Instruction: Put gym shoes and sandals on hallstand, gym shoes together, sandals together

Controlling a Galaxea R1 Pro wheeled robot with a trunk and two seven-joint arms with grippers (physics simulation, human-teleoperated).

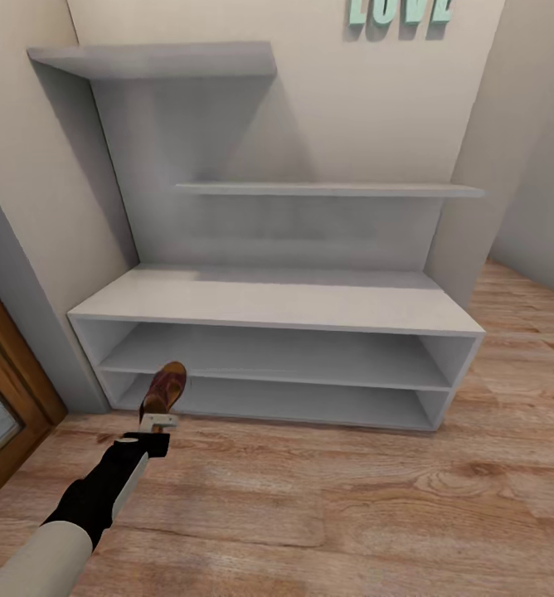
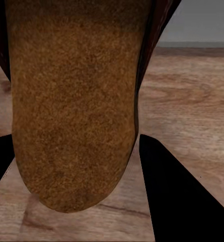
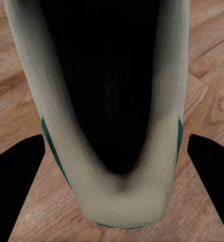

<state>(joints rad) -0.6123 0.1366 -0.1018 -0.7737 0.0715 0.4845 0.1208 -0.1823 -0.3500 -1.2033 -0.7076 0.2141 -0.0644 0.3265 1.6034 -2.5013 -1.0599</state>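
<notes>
The hallstand [image 1: 310,300] stands against the wall, a low pale unit with two open compartments and two staggered wall shelves above it; nothing rests on it. My left gripper [image 1: 157,424] is shut on a dark brown sandal [image 1: 166,386], held just above the corridor floor [image 1: 352,497] in front of the left end of the lower compartment. In the left wrist view the sandal's tan footbed [image 2: 71,101] runs between the dark fingers [image 2: 182,201]. In the right wrist view my right gripper [image 3: 112,194] is shut on a white gym shoe [image 3: 117,212] with green stripes, over the plank floor.
A wooden door frame [image 1: 7,398] borders the left edge of the head view. Teal letters [image 1: 401,10] hang on the wall above the shelves. Open wood flooring stretches in front of the hallstand and off to the right, where the corridor continues.
</notes>
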